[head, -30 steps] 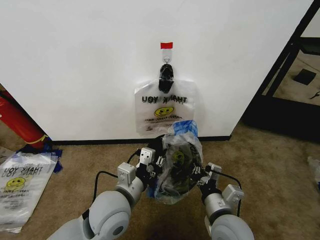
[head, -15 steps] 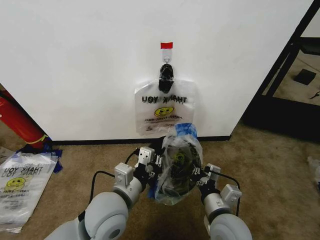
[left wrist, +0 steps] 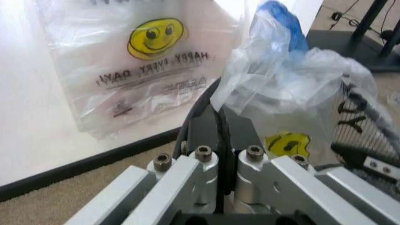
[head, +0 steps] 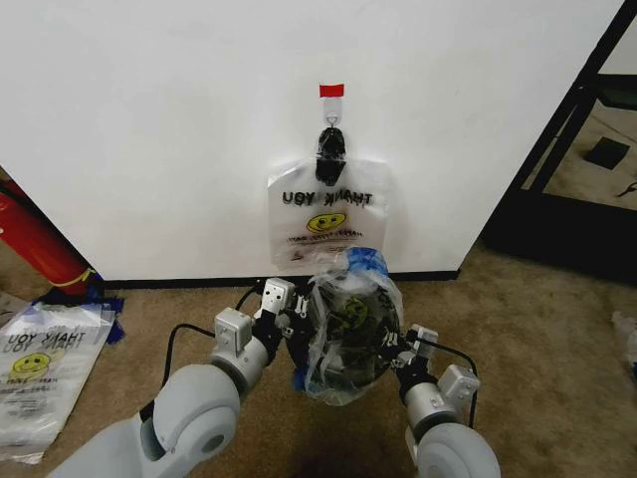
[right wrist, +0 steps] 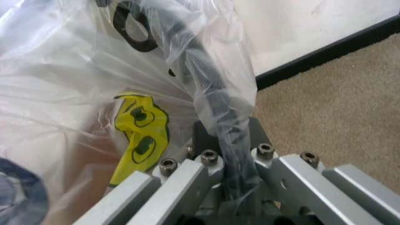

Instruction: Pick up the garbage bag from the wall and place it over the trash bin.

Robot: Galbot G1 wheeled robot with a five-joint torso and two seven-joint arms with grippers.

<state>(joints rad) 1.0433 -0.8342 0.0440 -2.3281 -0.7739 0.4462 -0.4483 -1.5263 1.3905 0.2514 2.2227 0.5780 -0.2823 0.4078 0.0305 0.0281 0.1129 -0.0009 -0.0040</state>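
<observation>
Left gripper [head: 296, 321] has swung outward to robot's left, stretching thin translucent smiley-printed garbage bag [head: 348, 334] wider over small round black trash bin [left wrist: 368, 136]; fitting looks nearly done. Left fingers closed on bag edge; right gripper [head: 401, 351] clamps bag and rim. Bin mostly hidden under plastic. Spare bag [head: 323, 214] hangs on white wall [head: 159, 129].

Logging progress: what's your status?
Left hand and right hand shut on garbage bag, draped over trash bin. More bags on wall hook. Nothing blocking.
</observation>
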